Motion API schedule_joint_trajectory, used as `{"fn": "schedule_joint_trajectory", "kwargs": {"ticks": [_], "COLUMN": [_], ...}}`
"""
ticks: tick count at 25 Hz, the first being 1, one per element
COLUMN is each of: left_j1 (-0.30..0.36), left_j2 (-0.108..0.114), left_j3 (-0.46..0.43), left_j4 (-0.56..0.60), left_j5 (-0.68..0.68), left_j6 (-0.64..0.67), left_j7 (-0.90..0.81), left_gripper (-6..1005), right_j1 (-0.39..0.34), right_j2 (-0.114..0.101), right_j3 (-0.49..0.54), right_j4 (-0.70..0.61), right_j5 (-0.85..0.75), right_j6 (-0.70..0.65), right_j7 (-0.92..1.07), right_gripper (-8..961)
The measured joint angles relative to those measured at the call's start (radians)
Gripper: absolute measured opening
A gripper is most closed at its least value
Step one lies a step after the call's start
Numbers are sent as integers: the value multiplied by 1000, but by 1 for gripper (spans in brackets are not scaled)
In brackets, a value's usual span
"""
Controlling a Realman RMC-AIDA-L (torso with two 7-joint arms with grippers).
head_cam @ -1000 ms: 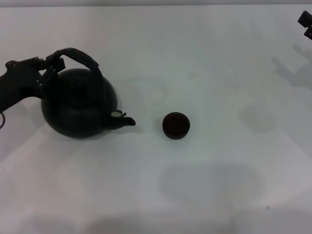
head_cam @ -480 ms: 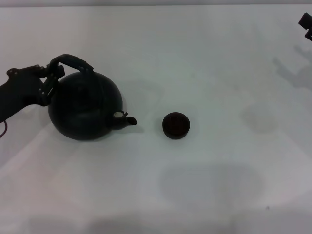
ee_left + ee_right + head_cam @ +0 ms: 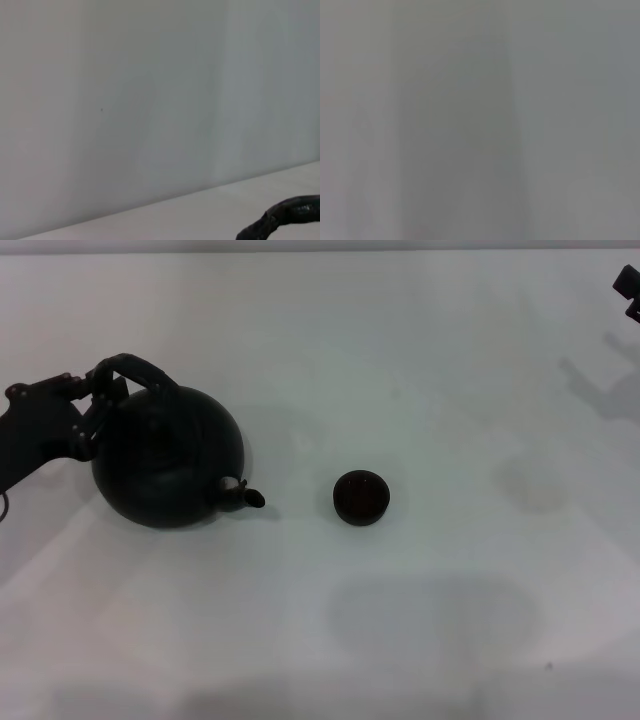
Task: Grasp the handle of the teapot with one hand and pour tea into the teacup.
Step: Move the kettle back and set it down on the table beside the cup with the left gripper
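Teapot (image 3: 165,470) is seen near the left edge of the white desk (image 3: 420,360), upright, with its round black belly facing the head camera. The spout (image 3: 243,497) is directed toward the desk's right edge and now points lower and closer to the front edge than half a second ago, when it sat a little higher and nearer the teacup. The body has also drifted slightly back toward the left edge and downward in the head view. A second ago the pot was more tilted, with the lid area and the arch of the handle seen more fully.

The handle (image 3: 135,368) is clamped by the left gripper (image 3: 98,390), whose fingers are closed on the hoop at its left end; the arm reaches in from the left edge. In the left wrist view only a rough black piece of the handle is shown at one corner, against a pale wall and the desk surface.

The teacup (image 3: 361,497) stands upright near the middle of the desk, unmoved across all three moments, clearly apart from the spout with bare desk between them.

The right gripper (image 3: 628,288) is parked at the far right corner, unchanged; it is wide open. Nothing but a blank grey field is given by the right wrist view.
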Motion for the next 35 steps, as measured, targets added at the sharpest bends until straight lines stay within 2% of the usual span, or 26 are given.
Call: {"fn": "schedule_joint_trajectory", "kwargs": {"ticks": [13, 19, 22, 27, 32, 35], "left_j1": [0, 5, 12, 27, 46, 57], "left_j2": [-2, -1, -1, -1, 0, 0], "left_j3": [0, 0, 0, -1, -1, -1], "left_j4": [-19, -37, -57, -71, -79, -86], "left_j5": [-18, -76, -119, -157, -174, -193], "left_j6": [1, 29, 67, 92, 112, 119], "left_j7": [64, 123, 176, 223, 239, 253], "left_gripper": [389, 578, 748, 865, 872, 872], "right_j1": [-4, -14, -23, -33, -57, -82], "right_j2": [-3, -5, -5, -11, -15, -9], "right_j3": [1, 10, 11, 12, 15, 29], "right_j4": [0, -1, -8, -9, -11, -13], "right_j5": [0, 0, 0, 4, 7, 11], "right_j6": [-3, -4, -4, -4, -5, -1], "right_j7": [-3, -6, -8, -8, -16, -52], "right_gripper": [850, 850, 851, 851, 851, 851]}}
